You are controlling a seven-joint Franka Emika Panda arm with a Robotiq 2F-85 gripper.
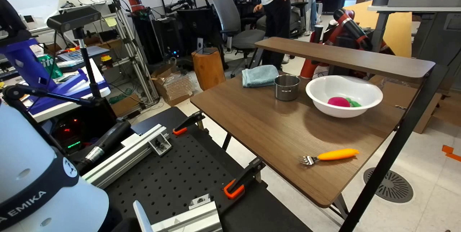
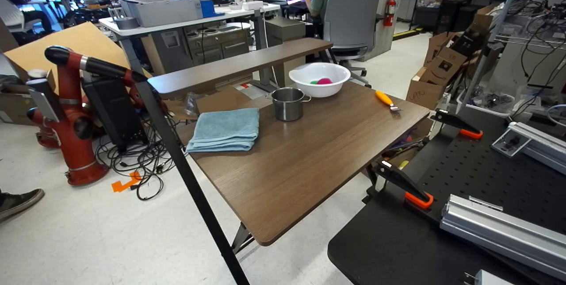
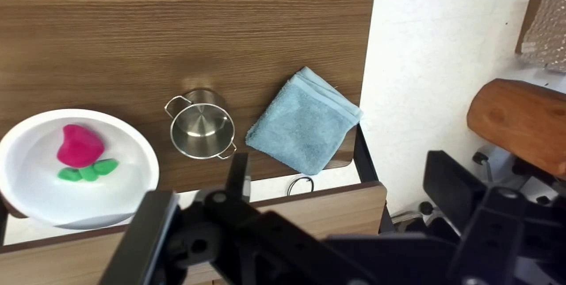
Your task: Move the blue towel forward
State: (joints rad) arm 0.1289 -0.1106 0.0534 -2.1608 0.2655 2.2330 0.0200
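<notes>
The blue towel (image 3: 305,121) is a folded pale blue-teal cloth lying flat near a table corner. Two of its corners reach or slightly overhang the table edges in the wrist view. It also shows in both exterior views (image 1: 263,76) (image 2: 226,130). My gripper (image 3: 339,172) shows clearly only in the wrist view, with its fingers wide apart and nothing between them. It appears above the table, and the towel lies beyond the fingertips in the picture. The fingers are not touching the towel. In one exterior view the gripper's fingertips just show at the top edge; in the other the gripper is out of view.
A steel pot (image 3: 202,130) stands beside the towel. A white bowl (image 3: 128,143) with pink and green contents sits past the pot. A raised shelf (image 1: 345,57) runs along one table side. An orange-handled fork (image 1: 335,155) lies on the brown table (image 1: 248,124).
</notes>
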